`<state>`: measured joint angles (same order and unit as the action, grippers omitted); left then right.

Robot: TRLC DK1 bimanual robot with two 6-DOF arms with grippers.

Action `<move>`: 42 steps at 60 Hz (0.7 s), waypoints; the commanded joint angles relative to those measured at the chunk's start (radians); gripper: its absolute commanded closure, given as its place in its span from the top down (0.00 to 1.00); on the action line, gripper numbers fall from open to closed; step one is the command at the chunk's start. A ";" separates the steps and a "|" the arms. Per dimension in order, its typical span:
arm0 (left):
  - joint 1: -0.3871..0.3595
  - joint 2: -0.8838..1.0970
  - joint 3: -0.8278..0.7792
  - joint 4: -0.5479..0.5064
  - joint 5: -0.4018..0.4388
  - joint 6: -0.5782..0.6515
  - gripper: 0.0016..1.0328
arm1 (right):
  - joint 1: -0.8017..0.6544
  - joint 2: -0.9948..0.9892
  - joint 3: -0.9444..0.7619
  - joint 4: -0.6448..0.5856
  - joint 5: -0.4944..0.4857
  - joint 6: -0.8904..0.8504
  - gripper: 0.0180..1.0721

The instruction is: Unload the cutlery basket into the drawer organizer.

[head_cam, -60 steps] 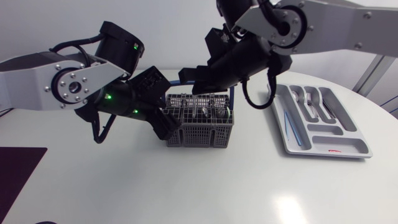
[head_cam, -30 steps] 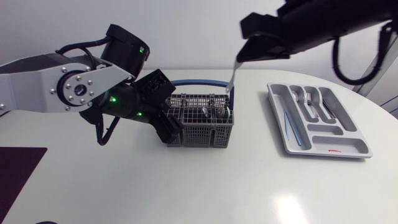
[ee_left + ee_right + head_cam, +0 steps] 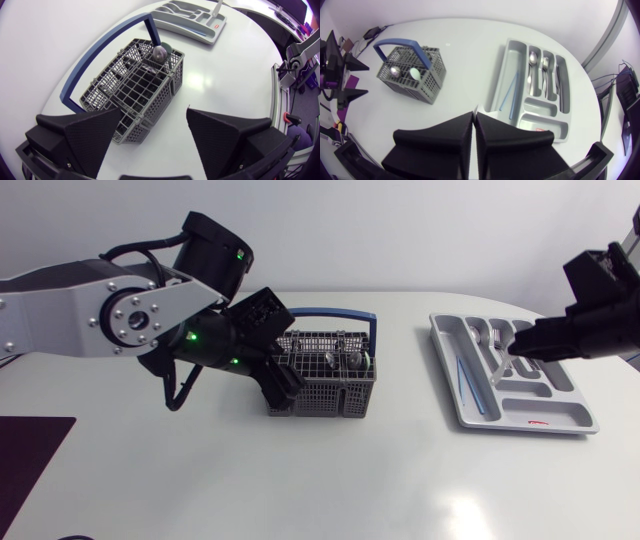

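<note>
Head view: left gripper [image 3: 278, 376] sits beside the basket [image 3: 320, 395], fingers spread wide, gripping nothing. Basket contents are mostly hidden by its grid. Right gripper [image 3: 517, 352] clamps a piece of cutlery [image 3: 502, 370] over the organizer [image 3: 560, 415]; its type is indistinct.

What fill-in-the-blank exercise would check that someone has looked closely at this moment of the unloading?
1. The right gripper is shut on a piece of cutlery, held over the ___.
2. The fingers of the left gripper are ___, holding nothing, next to the cutlery basket.
3. The basket's handle is ___ in colour.
Missing words: drawer organizer; open; blue.
</note>
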<state>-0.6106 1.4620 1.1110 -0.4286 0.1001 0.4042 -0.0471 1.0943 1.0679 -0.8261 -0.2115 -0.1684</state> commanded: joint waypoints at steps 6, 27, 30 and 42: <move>-0.012 0.026 0.033 -0.006 0.003 0.005 0.93 | -0.134 -0.007 -0.118 0.074 0.012 -0.143 0.06; -0.005 0.020 0.009 0.008 0.003 0.013 0.93 | -0.304 0.147 -0.244 0.344 0.110 -0.290 0.06; -0.003 0.018 0.003 0.011 0.004 0.013 0.93 | -0.321 0.184 -0.253 0.381 0.123 -0.299 0.07; 0.000 0.017 0.003 0.014 0.007 0.016 0.93 | -0.362 0.320 -0.275 0.502 0.170 -0.316 0.07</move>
<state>-0.6136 1.4727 1.1156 -0.4213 0.1001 0.4046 -0.3969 1.3685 0.8246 -0.3492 -0.0559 -0.4576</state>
